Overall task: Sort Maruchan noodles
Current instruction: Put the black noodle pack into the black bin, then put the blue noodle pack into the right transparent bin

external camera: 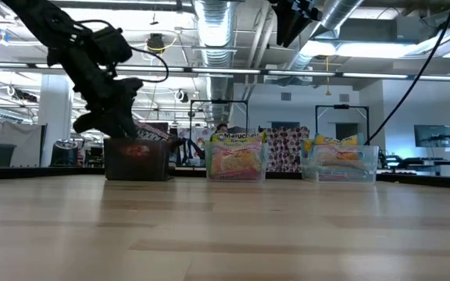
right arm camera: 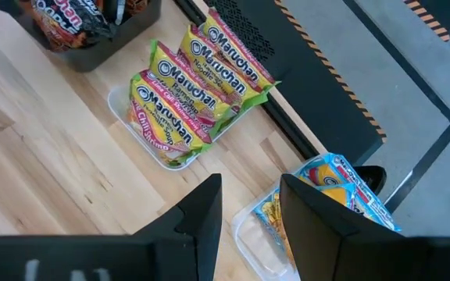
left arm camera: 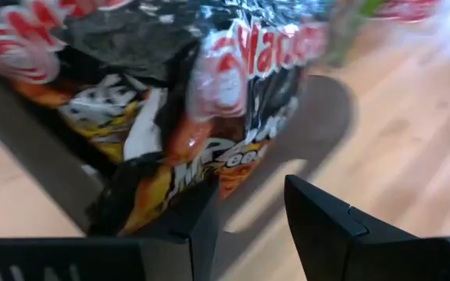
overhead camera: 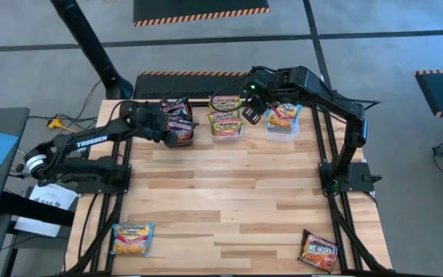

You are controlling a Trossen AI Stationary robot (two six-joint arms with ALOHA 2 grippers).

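Left tool (left arm camera: 248, 222) is hovering open, empty, at the black tub (overhead camera: 181, 137) of dark-brown flat plastic noodle packets (left arm camera: 201, 101), grouping by colour; right tool (right arm camera: 250, 207) is hanging parted, empty, above the desk (overhead camera: 229, 200).

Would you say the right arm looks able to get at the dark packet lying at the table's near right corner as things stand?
Probably yes. The dark packet lies flat and alone on bare wood, on the right arm's side, nothing over it. The right end effector hovers open and empty over the tubs, though the packet sits close to the table's edge.

My left gripper (overhead camera: 177, 131) reaches forward low at the table's far side, fingers apart. My right gripper (overhead camera: 246, 104) hangs higher, pointing down, fingers also apart.
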